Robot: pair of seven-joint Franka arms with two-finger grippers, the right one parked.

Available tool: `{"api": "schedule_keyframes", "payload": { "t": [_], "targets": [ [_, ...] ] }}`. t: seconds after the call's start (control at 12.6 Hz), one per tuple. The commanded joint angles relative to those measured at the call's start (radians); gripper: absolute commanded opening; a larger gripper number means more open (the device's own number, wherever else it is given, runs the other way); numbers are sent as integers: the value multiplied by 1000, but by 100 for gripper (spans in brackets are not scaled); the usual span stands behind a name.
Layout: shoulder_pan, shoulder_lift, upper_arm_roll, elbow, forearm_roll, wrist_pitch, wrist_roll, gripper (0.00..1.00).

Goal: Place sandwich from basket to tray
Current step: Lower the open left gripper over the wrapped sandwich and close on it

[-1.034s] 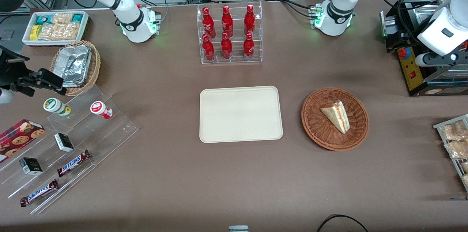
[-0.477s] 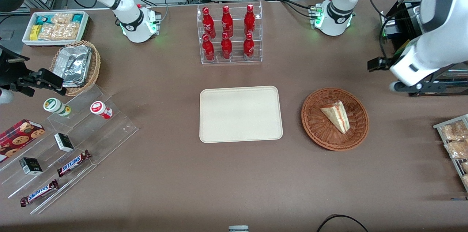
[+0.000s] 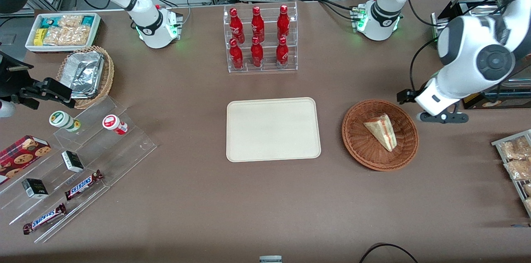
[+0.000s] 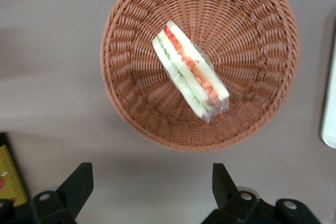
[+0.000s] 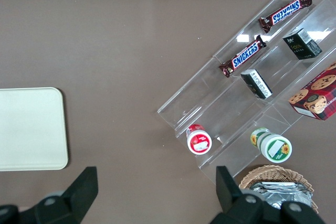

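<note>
While the tray [image 3: 273, 129] lies flat near the middle of the desk [image 3: 265, 205], we see the basket [image 3: 361, 143] just beside it toward the working arm's end, the two apart. The sandwich [image 3: 381, 131] lies inside the basket on its woven floor, its red and green filling edge showing in the left wrist view. We find the gripper [image 4: 152, 191] with its fingers [image 4: 77, 183] spread wide, holding nothing, above the bare desk just off the basket's rim, toward the working arm's end.
</note>
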Motion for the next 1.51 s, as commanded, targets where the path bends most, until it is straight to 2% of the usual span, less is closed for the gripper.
{"api": "schedule_keyframes", "payload": {
  "t": [0.0, 0.32, 0.8, 1.43],
  "targets": [
    [-8, -15, -13, -93, -11, 139, -95, 100],
    [-8, 31, -66, -93, -10, 198, -491, 100],
    [-8, 88, -84, -95, -10, 287, -873, 100],
    [-6, 208, -84, -96, -10, 382, -923, 100]
  ]
}}
